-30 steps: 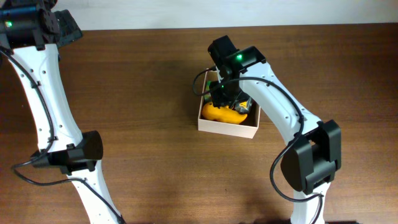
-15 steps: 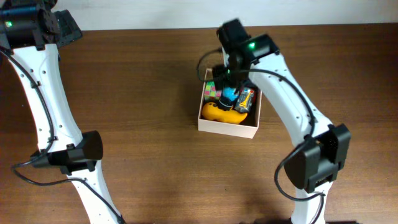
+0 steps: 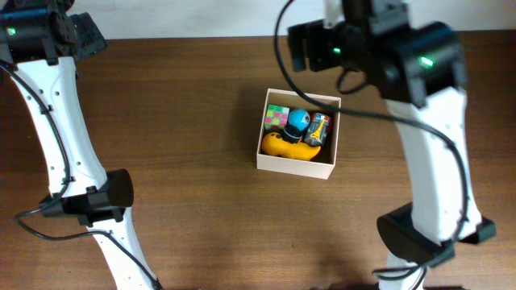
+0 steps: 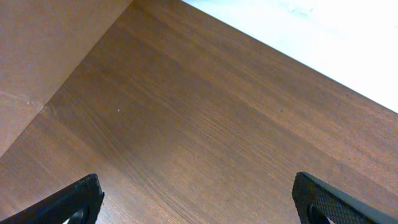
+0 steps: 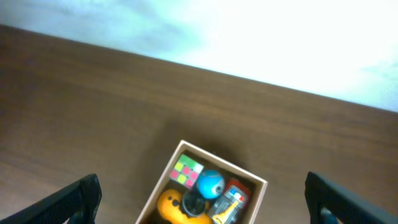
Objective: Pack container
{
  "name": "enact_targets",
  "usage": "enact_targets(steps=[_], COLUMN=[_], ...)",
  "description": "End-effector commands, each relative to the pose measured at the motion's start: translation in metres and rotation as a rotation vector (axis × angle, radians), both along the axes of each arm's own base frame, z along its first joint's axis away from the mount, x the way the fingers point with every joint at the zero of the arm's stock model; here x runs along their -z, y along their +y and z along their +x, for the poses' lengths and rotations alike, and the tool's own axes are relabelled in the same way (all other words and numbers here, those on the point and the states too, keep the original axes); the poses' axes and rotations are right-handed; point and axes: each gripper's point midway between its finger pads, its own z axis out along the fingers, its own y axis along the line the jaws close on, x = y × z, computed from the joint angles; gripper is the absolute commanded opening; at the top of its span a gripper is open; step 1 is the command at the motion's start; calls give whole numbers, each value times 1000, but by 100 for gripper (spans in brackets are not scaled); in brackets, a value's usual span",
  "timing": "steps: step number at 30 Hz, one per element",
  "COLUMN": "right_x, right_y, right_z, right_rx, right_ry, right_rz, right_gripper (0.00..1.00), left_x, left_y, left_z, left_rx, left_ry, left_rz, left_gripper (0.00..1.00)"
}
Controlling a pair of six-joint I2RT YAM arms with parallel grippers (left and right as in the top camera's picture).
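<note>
The container (image 3: 293, 167), a white-walled square box, stands mid-table. Inside lie a colour cube (image 3: 277, 118), a blue ball (image 3: 299, 120), a yellow toy (image 3: 285, 148) and a red and grey toy (image 3: 320, 129). My right gripper (image 5: 202, 204) hangs high above it, open and holding nothing. Its view looks at a slant on the container (image 5: 224, 163), the cube (image 5: 187, 170) and the ball (image 5: 211, 183). My left gripper (image 4: 199, 202) is open over bare wood at the table's far left, far from the box.
A white surface (image 3: 201, 16) runs behind the table's back edge. A brown panel (image 4: 37, 62) fills the left of the left wrist view. The left arm (image 3: 60, 129) stands along the left side, and the right arm's base (image 3: 427, 234) is at the front right.
My right gripper has risen from inside the container to high above it and opened wide. The blue ball now lies uncovered among the toys. The left arm has not moved.
</note>
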Motion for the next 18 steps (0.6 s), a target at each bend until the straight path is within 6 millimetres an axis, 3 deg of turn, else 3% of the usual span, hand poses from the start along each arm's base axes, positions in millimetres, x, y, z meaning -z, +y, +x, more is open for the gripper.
enact_targets(steps=[1,5,10,14,18], right_x=[-38,-75,-108,-122,-138], right_y=[-32,-76,-127,-152,-164], right_z=[-18,-47,-106,-150,-178], right_rx=[82,194,314,384,416], right_ry=[-106,-192,-253,-285,-353], right_rz=[-40,-55,6,44,53], right_gripper=[99,99,99,99,99], left_x=[-5,-5,-5,-5,-5], left_y=[2,2,2,2,2], left_z=[0,0,0,0,0], left_rx=[2,2,2,1,2], left_ry=[-14,-14,-14,-14,-14], left_rz=[6,6,6,7,6], left_gripper=[99,99,99,99,99])
